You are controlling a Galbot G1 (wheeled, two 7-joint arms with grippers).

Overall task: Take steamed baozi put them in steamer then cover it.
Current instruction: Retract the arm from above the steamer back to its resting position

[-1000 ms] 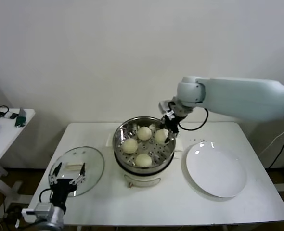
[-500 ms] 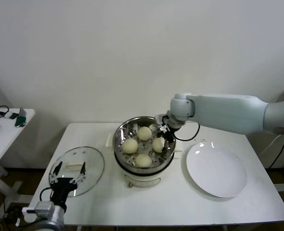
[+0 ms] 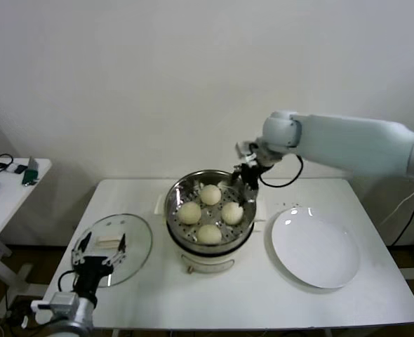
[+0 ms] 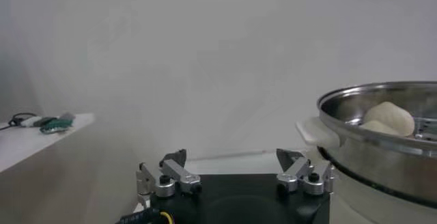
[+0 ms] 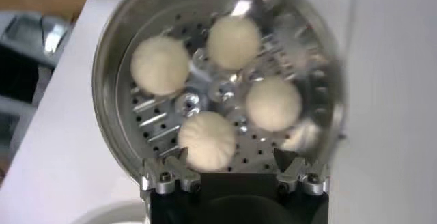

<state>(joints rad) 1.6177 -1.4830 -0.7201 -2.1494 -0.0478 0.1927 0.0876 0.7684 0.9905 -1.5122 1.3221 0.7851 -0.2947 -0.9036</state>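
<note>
Baozi (image 3: 209,234): four cream domes on steamer (image 3: 175,193) perforated tray

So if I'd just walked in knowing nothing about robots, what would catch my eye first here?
Probably the shiny steamer in the middle of the white table, with four steamed baozi sitting on its perforated tray. The big pale right arm reaches in from the right, its right gripper open above the pot's far rim. The cover lies flat at the table's left, the left gripper open over it, and an empty white plate sits on the right.
</note>
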